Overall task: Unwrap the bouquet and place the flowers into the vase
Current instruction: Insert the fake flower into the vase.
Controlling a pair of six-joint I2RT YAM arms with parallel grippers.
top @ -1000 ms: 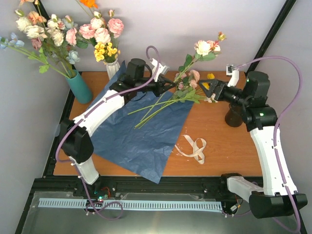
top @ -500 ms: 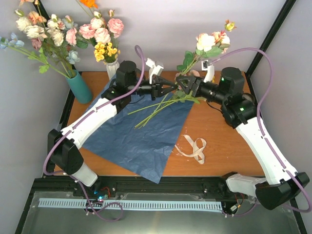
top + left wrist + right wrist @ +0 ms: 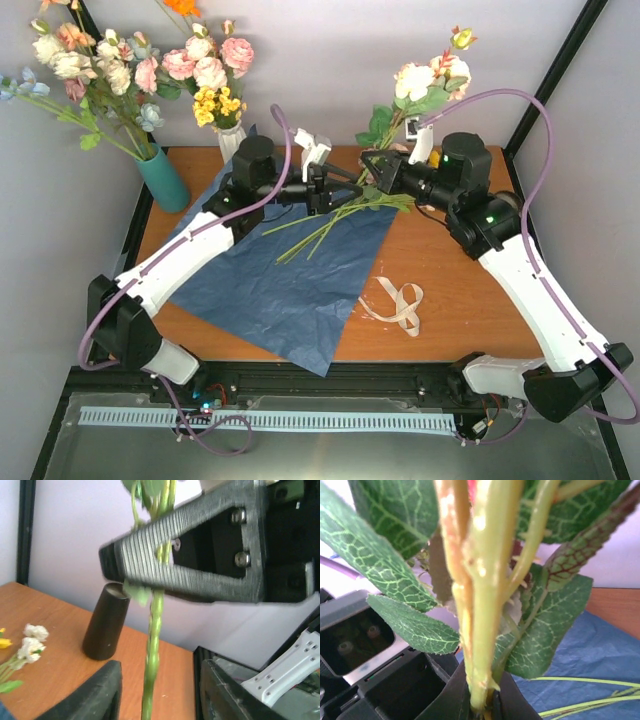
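Note:
My right gripper is shut on the green stems of a few flowers, whose cream and pink blooms stand up against the back wall. My left gripper faces it from the left, open, with one stem running free between its fingers. More long stems lie on the spread dark-blue paper. In the left wrist view the dark vase stands upright on the table beyond the stem; the right arm covers it in the top view. The beige ribbon lies loose on the wood.
A teal vase and a white ribbed vase, both with flowers, stand at the back left. A few small white and yellow blooms lie on the table. The right gripper's ribbed finger fills the top of the left wrist view.
The right gripper came in from the right and shut on the stems. The left gripper let go of them and opened. The held blooms rose a little higher.

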